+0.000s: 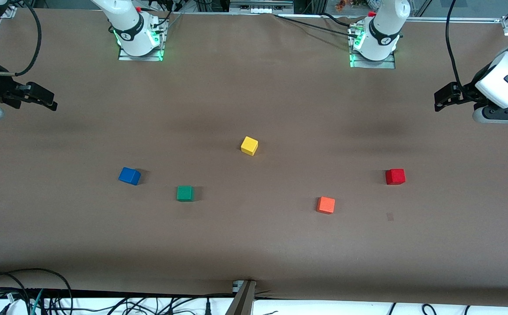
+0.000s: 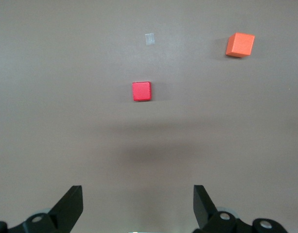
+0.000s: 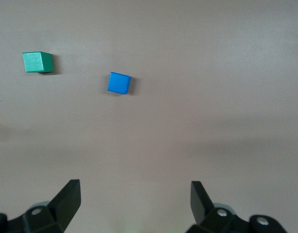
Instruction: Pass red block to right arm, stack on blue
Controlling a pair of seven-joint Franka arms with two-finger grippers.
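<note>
**Red block at rest on the bench, both end effectors raised and empty**

Red block (image 1: 395,176) sits flat on the brown bench (image 1: 254,245) toward the left arm's end, touching nothing. Reading from the front camera outward, you meet the orange cube (image 1: 325,204) first, nearest the camera and well apart from the red block, on the side toward the bench's middle. A small pale mark (image 1: 390,216) on the bench surface lies just nearer the camera than the red block. Next you find the green cube (image 1: 185,193), then the blue cube (image 1: 129,176) beside it toward the right arm's end, about level with the red block but well apart from it. The yellow cube (image 1: 249,145) stands farther from the camera, near the bench's middle.

Left end effector (image 1: 444,98) hangs over the bench at the left arm's end; in its wrist view you see both fingers (image 2: 71,206) spread wide with nothing between them, the red block (image 2: 142,91) and orange cube (image 2: 240,44) lying below. Right end effector (image 1: 40,96) hangs over the bench at the right arm's end, its fingers (image 3: 68,201) likewise spread and empty, with the blue cube (image 3: 119,83) and green cube (image 3: 37,62) below it.
</note>
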